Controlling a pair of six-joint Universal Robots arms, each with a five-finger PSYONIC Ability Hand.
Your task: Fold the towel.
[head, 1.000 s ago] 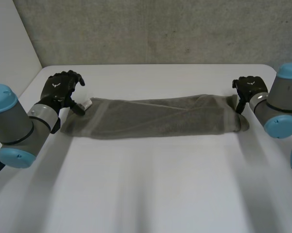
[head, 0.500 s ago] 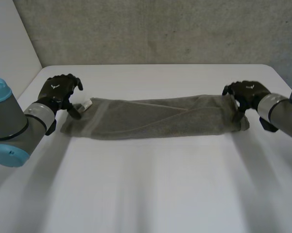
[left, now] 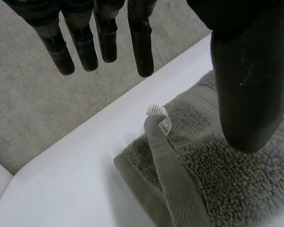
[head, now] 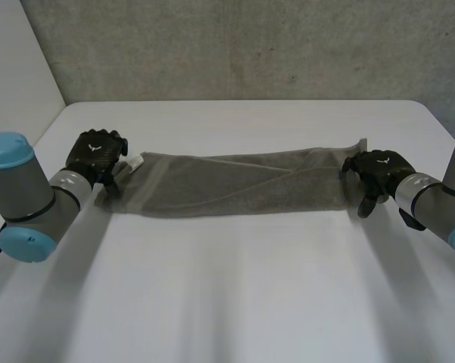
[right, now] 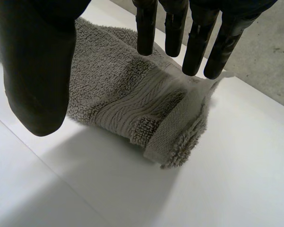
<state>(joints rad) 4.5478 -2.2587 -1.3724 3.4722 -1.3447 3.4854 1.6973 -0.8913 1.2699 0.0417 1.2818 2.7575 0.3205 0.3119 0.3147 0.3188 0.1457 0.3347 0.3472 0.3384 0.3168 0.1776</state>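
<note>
While the grey towel is lying seemingly folded lengthwise, left hand and right hand are hovering released, towel ends under their fingertips; crosswise fold pending.

I can read no text anywhere; the white tag on the towel corner, beside my left hand, is too small to read.

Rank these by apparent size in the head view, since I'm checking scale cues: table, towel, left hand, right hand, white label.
1. table
2. towel
3. left hand and right hand: they look about alike, so they are not ranked against each other
4. white label, smallest
</note>
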